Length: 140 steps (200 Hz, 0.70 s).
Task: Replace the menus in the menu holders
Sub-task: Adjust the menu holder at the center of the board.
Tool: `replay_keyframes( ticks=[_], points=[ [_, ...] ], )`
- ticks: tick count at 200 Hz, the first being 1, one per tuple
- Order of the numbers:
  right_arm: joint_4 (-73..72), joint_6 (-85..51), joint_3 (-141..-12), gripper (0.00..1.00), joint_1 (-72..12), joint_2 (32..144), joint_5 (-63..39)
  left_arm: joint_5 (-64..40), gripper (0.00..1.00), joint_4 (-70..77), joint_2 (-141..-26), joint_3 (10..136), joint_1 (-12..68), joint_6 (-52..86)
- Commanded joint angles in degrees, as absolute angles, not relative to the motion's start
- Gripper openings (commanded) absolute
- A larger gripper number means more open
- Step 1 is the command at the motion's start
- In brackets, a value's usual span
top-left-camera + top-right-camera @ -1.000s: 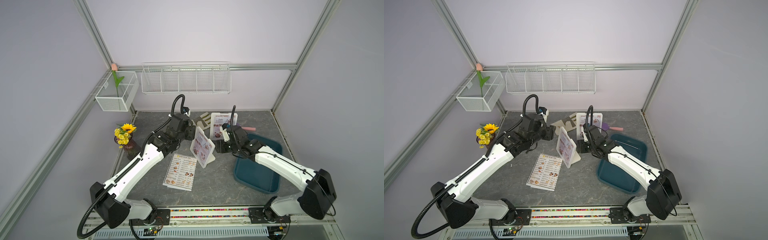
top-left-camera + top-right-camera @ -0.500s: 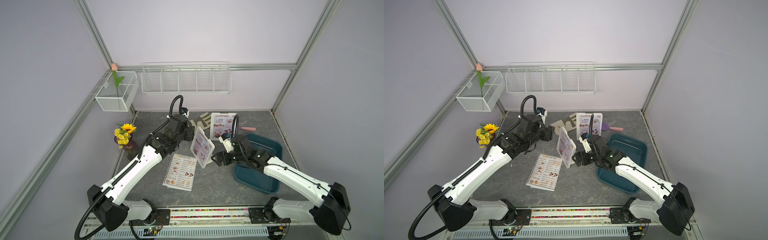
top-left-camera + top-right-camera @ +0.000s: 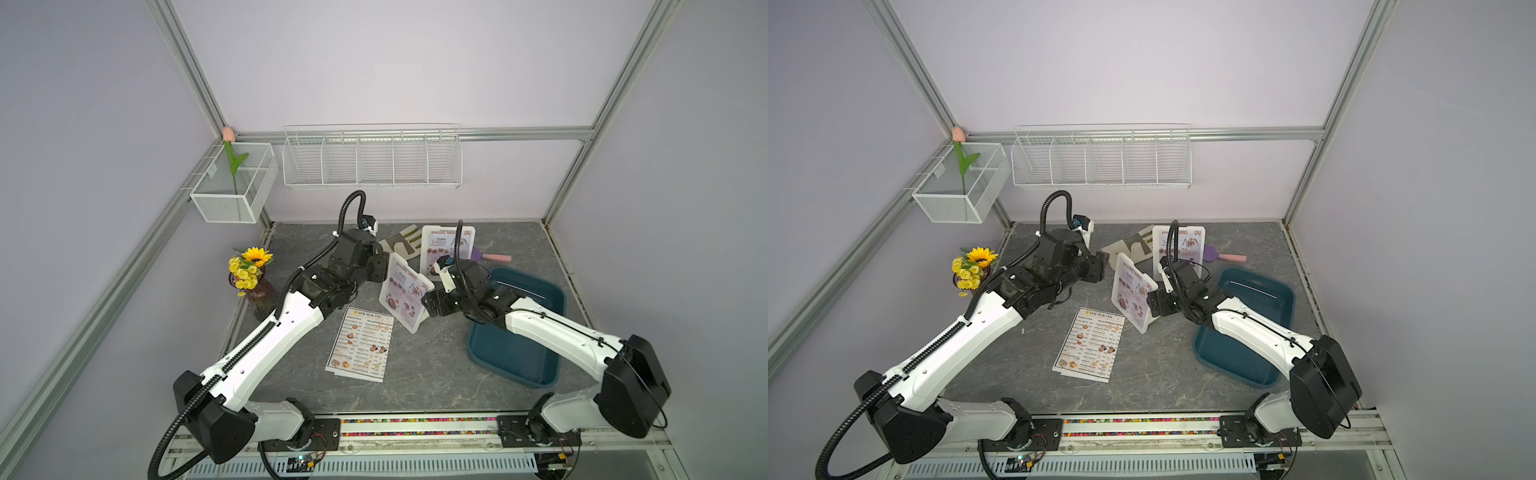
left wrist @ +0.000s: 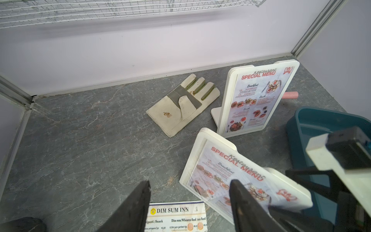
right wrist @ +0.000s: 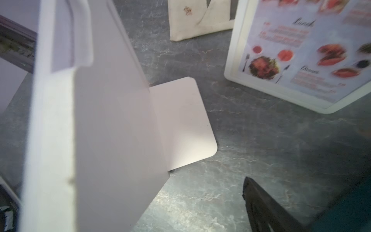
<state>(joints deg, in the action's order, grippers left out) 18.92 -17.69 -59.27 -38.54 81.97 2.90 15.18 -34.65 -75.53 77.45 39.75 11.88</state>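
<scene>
**A:** Quick check, where's your L gripper [image 4: 189, 182]?

**B:** Jaws apart, nothing btwn them. It sits just beside the top edge of the near holder [image 4: 192, 160]. The top right view shows a gap there, so no contact.

**A:** And the R gripper [image 3: 429, 302]?

**B:** It's at that same holder's side edge, one finger behind it and one in front. The R wrist view shows only one finger [image 5: 259, 206], clear of the holder's back w/ bare table btwn. So it's released and holding nothing.

**A:** What's in the near holder?

**B:** A SPECIAL MENU sheet [image 4: 236, 170], red heading. The holder stands on its foot mid-table, face slanted back and turned toward your L arm's side.

**A:** The other one?

**B:** The back holder [image 4: 229, 96] is upright near the rear wall. It has a second SPECIAL MENU sheet [image 4: 259, 94] inside.

**A:** Any DIM SUM?

**B:** Two menus lie stacked flat on the table, DIM SUM INN on top, in front of the near holder, close to its lower corner. Can't tell whether they touch the holder.

**A:** Anything else nearby?

**B:** A glove [image 4: 180, 106] lies flat beside the back holder. The teal tray [image 3: 507, 353] sits under your R arm.
</scene>
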Motion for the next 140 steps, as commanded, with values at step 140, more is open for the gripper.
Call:
replay_keyframes(
  ticks=[140],
  points=[
    [4.9,-20.8,-51.0,0.76,-33.4,77.6,-0.4,13.5,0.65,-34.5,-76.0,78.4,39.4,12.3]
  ],
)
